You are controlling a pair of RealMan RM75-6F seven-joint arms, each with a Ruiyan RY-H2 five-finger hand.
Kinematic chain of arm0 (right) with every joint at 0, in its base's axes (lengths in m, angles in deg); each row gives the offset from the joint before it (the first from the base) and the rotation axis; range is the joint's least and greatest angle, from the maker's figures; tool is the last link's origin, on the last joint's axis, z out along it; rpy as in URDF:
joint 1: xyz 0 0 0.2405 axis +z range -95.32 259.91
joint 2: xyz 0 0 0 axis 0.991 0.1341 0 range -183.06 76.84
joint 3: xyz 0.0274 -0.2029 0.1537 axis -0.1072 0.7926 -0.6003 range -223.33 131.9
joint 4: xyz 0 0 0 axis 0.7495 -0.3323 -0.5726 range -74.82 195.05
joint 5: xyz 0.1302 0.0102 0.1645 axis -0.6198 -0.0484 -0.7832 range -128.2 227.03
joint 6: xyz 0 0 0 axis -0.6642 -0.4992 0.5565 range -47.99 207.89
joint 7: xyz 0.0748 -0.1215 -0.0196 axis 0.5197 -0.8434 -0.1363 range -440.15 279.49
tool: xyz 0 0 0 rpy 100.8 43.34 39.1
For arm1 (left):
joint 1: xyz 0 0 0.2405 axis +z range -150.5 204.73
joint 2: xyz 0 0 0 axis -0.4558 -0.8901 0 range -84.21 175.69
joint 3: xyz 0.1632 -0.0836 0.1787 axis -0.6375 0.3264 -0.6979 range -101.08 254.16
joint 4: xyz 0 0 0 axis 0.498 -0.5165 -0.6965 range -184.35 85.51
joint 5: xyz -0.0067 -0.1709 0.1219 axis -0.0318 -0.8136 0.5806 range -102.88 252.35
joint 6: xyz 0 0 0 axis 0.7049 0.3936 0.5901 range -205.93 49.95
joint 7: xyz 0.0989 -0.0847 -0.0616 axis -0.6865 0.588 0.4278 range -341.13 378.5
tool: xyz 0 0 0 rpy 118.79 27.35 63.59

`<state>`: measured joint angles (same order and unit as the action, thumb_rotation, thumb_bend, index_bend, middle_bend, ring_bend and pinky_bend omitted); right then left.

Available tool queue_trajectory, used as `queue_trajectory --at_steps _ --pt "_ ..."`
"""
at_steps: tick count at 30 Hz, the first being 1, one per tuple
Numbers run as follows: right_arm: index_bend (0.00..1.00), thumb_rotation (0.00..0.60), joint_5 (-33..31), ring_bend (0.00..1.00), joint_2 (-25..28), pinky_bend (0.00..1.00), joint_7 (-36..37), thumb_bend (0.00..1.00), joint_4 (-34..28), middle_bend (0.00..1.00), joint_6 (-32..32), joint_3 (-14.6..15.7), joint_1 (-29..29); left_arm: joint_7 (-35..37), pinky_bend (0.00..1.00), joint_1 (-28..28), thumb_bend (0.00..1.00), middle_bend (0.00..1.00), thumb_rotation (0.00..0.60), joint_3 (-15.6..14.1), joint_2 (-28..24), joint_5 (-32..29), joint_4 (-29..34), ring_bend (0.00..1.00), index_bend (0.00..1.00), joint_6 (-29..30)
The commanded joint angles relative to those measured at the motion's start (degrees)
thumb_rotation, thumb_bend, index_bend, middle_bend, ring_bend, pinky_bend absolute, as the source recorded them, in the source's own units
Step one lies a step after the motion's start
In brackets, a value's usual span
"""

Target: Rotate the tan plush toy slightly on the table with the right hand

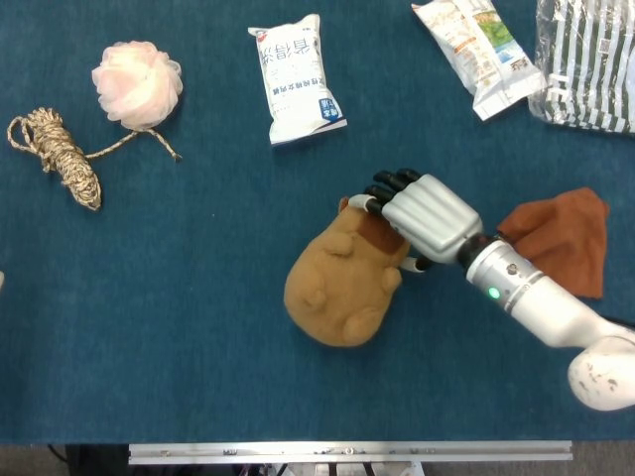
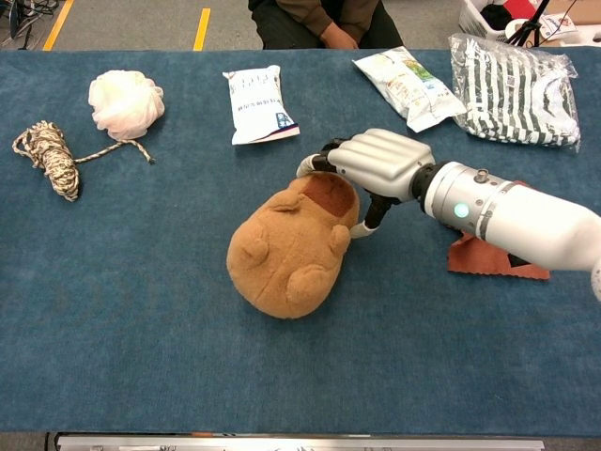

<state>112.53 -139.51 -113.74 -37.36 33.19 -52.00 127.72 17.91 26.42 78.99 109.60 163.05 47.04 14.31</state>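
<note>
The tan plush toy (image 1: 337, 288) (image 2: 282, 258) lies on the blue table near the middle, its long axis running from lower left to upper right. My right hand (image 1: 427, 213) (image 2: 380, 162) sits on the toy's upper right end. Its dark fingertips (image 1: 392, 181) curl over the far side, and the thumb presses the near side, so the hand grips that end. The silver forearm reaches in from the lower right. My left hand appears in neither view.
A rust-brown cloth (image 1: 566, 233) (image 2: 488, 263) lies under the right forearm. Behind are a white packet (image 1: 296, 81), a snack bag (image 1: 478, 45) and a striped bagged garment (image 1: 587, 59). Far left lie a pink pouf (image 1: 137, 84) and a rope bundle (image 1: 62, 154).
</note>
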Motion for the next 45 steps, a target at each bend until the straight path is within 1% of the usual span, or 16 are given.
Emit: queue_trajectory --at_steps 1,2,5,7,9,10,13,15,23,30,33,36,40,43,44,45 --pt "0.49 0.6 -0.3 0.28 -2.0 0.28 -0.9 0.25 1.4 0.4 -2.7 0.1 0.1 0.1 0.14 0.0 0.17 0.23 0.6 0.0 0.0 0.0 -0.1 0.13 0.35 0.0" --pt "0.53 0.6 -0.2 0.32 -2.5 0.31 -1.0 0.27 1.8 0.42 -3.5 0.2 -0.1 0.1 0.14 0.0 0.17 0.23 0.6 0.0 0.0 0.0 -0.2 0.13 0.35 0.0" --pt "0.56 0.6 0.1 0.36 -2.9 0.33 -0.3 0.28 2.2 0.44 -4.7 0.3 -0.4 0.1 0.14 0.1 0.17 0.23 0.6 0.0 0.0 0.0 -0.3 0.13 0.35 -0.1" --pt "0.56 0.6 0.9 0.36 -2.3 0.34 0.9 0.28 2.0 0.44 -4.2 0.7 -0.4 0.0 0.14 0.0 0.17 0.23 0.6 0.0 0.1 -0.1 -0.3 0.13 0.35 -0.2" --pt "0.5 0.6 1.4 0.34 -1.5 0.34 1.8 0.27 1.7 0.43 -3.4 1.2 -0.3 -0.1 0.14 0.0 0.17 0.23 0.6 0.0 0.1 0.0 -0.3 0.13 0.35 -0.2" --pt "0.43 0.6 1.4 0.32 -1.0 0.33 2.1 0.27 1.6 0.41 -2.8 1.5 -0.1 -0.1 0.14 0.0 0.17 0.23 0.6 0.0 0.1 0.0 -0.2 0.13 0.35 -0.2" --pt "0.08 0.6 0.3 0.2 0.8 0.25 2.4 0.27 0.3 0.3 -0.8 2.0 0.5 -0.3 0.14 -0.1 0.17 0.23 0.6 0.0 0.1 0.2 -0.2 0.13 0.35 -0.3" --pt "0.01 0.6 0.6 0.16 1.4 0.22 2.7 0.27 -0.2 0.27 -1.0 2.1 0.6 -0.4 0.14 0.0 0.17 0.23 0.6 -0.1 0.1 0.3 0.0 0.13 0.35 -0.2" --pt "0.0 0.6 3.6 0.15 3.2 0.22 4.6 0.27 -1.9 0.25 -3.4 2.6 -0.3 -0.6 0.14 -0.1 0.17 0.23 0.6 0.0 0.1 0.3 0.1 0.13 0.35 -0.3" --pt "0.0 0.6 4.2 0.15 3.7 0.22 5.3 0.27 -2.2 0.25 -3.8 2.8 -0.4 -0.6 0.14 0.0 0.17 0.23 0.6 0.0 0.2 0.3 0.1 0.13 0.35 -0.3" --pt "0.02 0.6 3.8 0.15 3.4 0.22 5.3 0.27 -1.9 0.25 -3.5 3.0 -0.2 -0.6 0.14 0.0 0.17 0.23 0.6 0.0 0.1 0.2 0.0 0.13 0.35 -0.3" --pt "0.07 0.6 3.6 0.15 2.8 0.22 5.6 0.27 -1.5 0.26 -3.5 2.9 -0.1 -0.5 0.14 0.1 0.17 0.23 0.6 0.0 0.1 0.2 -0.1 0.13 0.35 -0.3" --pt "0.28 0.6 3.8 0.17 1.8 0.22 5.4 0.28 -1.0 0.31 -4.8 2.7 -0.3 -0.4 0.14 0.1 0.17 0.23 0.6 0.0 0.1 0.1 -0.2 0.13 0.35 -0.3" --pt "0.48 0.6 3.9 0.21 1.1 0.22 5.0 0.3 -0.6 0.36 -5.8 2.6 -0.6 -0.4 0.14 0.1 0.17 0.23 0.6 0.0 0.1 0.1 -0.2 0.13 0.35 -0.4" --pt "0.53 0.6 3.9 0.22 1.0 0.22 4.9 0.31 -0.5 0.37 -6.0 2.7 -0.7 -0.4 0.14 0.1 0.17 0.23 0.6 0.0 0.1 0.1 -0.3 0.13 0.35 -0.4" --pt "0.54 0.6 3.7 0.22 0.9 0.22 4.7 0.31 -0.5 0.37 -6.1 2.8 -0.7 -0.4 0.14 0.1 0.17 0.23 0.6 0.0 0.1 0.1 -0.3 0.13 0.35 -0.4"
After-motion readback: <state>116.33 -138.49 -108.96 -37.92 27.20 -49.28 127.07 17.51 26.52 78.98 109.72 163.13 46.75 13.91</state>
